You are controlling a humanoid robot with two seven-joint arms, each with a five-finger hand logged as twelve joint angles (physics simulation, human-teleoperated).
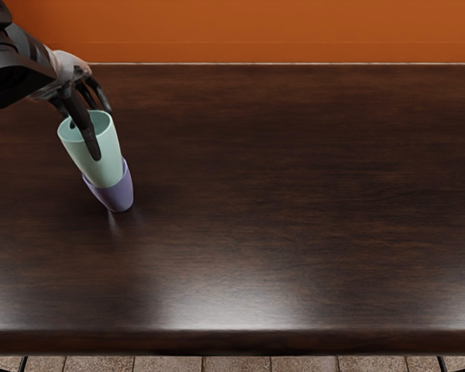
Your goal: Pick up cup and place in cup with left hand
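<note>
The only view looks down at a slant onto the table (279, 194) from its near side.

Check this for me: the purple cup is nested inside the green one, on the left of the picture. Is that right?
No, the nesting is reversed: the head view shows the green cup inside the purple cup, on the left of the picture.
</note>
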